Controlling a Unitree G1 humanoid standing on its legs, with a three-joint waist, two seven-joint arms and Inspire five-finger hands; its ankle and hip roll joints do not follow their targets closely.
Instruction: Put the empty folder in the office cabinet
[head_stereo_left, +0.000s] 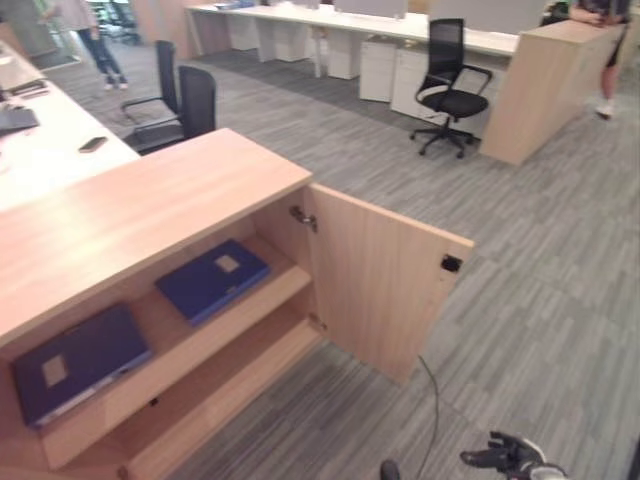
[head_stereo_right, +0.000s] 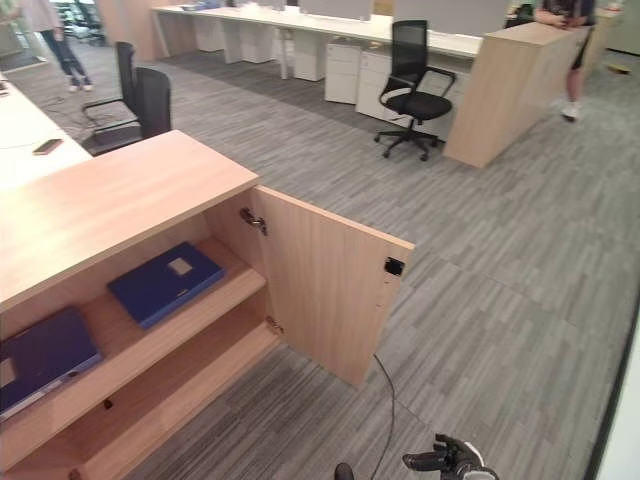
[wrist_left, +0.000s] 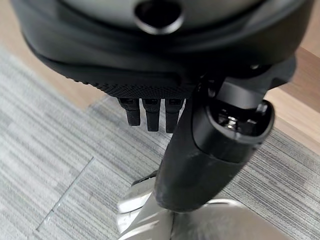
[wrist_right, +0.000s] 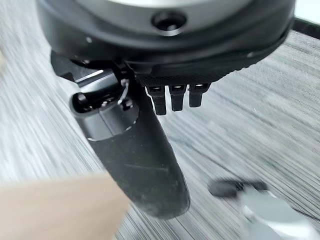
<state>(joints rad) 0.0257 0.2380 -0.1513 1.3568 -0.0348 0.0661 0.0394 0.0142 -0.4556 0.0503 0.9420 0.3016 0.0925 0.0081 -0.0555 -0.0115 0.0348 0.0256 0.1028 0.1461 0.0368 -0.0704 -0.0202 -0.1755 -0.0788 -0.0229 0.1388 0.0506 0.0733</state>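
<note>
A wooden office cabinet (head_stereo_left: 150, 205) stands at the left with its door (head_stereo_left: 385, 285) swung wide open. Two dark blue folders lie flat on its upper shelf: one folder (head_stereo_left: 212, 279) near the hinge side, the other folder (head_stereo_left: 78, 361) further left. The lower shelf (head_stereo_left: 215, 395) is bare. My right hand (head_stereo_left: 505, 456) hangs low above the carpet, right of the door; in its wrist view the right hand (wrist_right: 200, 55) has straight fingers and holds nothing. My left hand (wrist_left: 150, 65) also hangs over the carpet by the cabinet's base, fingers straight, nothing in it.
Grey carpet (head_stereo_left: 520, 300) stretches to the right of the door. Two black office chairs (head_stereo_left: 180, 105) stand behind the cabinet and another chair (head_stereo_left: 450, 85) further back. A white desk (head_stereo_left: 50, 150) is at the left, a wooden counter (head_stereo_left: 545, 85) at the back right. People stand far off.
</note>
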